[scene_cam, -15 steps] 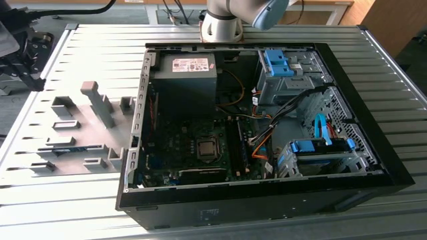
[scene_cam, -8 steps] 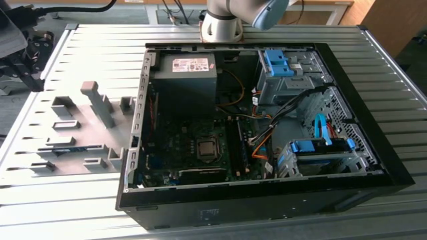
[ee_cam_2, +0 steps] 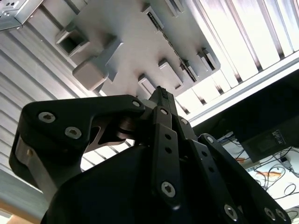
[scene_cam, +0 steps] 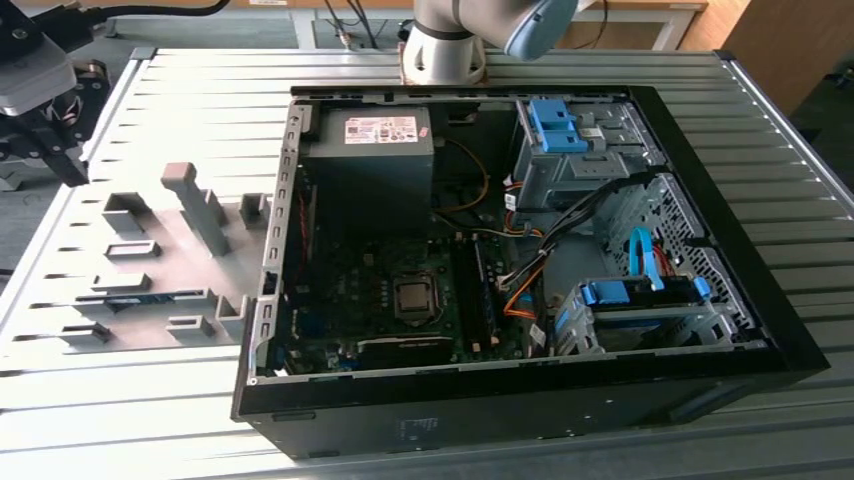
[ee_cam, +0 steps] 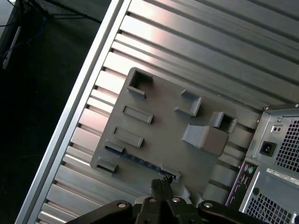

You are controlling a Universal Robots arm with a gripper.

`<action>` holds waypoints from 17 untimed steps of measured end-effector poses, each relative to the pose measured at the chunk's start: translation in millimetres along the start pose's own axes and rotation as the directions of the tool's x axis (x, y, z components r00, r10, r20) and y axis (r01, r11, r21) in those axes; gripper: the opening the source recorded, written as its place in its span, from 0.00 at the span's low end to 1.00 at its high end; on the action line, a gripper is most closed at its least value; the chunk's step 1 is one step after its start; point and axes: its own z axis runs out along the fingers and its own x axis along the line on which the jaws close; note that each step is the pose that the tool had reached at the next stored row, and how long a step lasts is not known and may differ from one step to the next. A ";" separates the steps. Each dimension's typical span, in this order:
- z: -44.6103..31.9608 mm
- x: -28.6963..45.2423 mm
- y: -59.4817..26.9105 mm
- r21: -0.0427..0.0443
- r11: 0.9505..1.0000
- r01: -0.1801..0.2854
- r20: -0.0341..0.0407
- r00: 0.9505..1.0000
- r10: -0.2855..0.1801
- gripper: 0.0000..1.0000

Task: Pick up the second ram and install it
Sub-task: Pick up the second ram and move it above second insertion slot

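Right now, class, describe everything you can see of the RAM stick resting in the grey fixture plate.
The second ram is a thin, long, dark blue-green strip, not yet picked up. It lies lengthwise in a slot of the grey fixture plate, near one plate edge, with small grey blocks at its ends. It sits towards the exterior view's left of the open computer case. The gripper hangs above it, fingers shut, not touching it.

A ribbed metal table (scene_cam: 200,80) caught pale light, with bright glare along its slats. Past the table's far edge stood a wooden desk (scene_cam: 627,30) and a brown wooden panel (scene_cam: 787,45). Beside the table's edge the floor (ee_cam: 32,107) lay dark in the first wrist view. In the second wrist view, loose cables (ee_cam_2: 264,173) lay below the table's edge.
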 end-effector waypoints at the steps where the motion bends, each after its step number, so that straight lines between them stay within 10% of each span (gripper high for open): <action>1: 0.1 0.0 0.0 0.000 1.000 0.010 0.000 1.000 -0.010 0.10; 17: 0.3 0.0 0.0 0.000 1.000 0.022 -0.001 1.000 -0.022 0.10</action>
